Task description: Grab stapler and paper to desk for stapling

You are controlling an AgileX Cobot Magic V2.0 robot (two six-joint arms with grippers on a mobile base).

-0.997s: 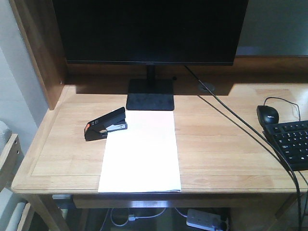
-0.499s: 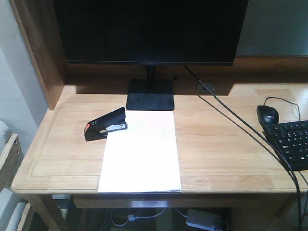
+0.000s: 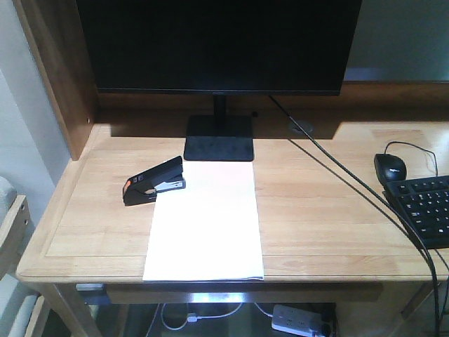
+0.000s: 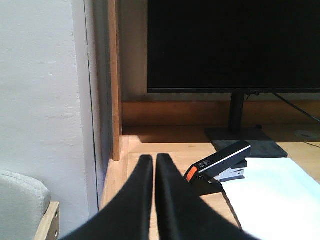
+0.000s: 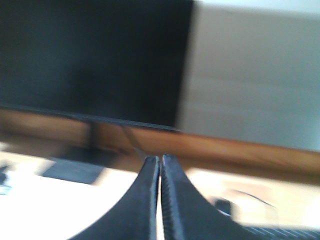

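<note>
Since the stapler (image 3: 155, 182) already sits at the paper's (image 3: 204, 223) ten o'clock corner on the desk (image 3: 323, 217), stapling remains; both grippers, left (image 4: 153, 165) and right (image 5: 160, 164), are pressed together, so you'd spread one first.

A light wooden tabletop (image 3: 316, 210) with a raised rim is filling the lower half of the front view. The paper (image 3: 205, 223) is lying at lower centre, reaching the front edge. The stapler (image 3: 154, 181) is sitting at the paper's upper-left corner. A monitor stand (image 3: 219, 137) is standing just above the paper. At the right edge, a mouse (image 3: 390, 167) and keyboard (image 3: 425, 208) are resting.
</note>
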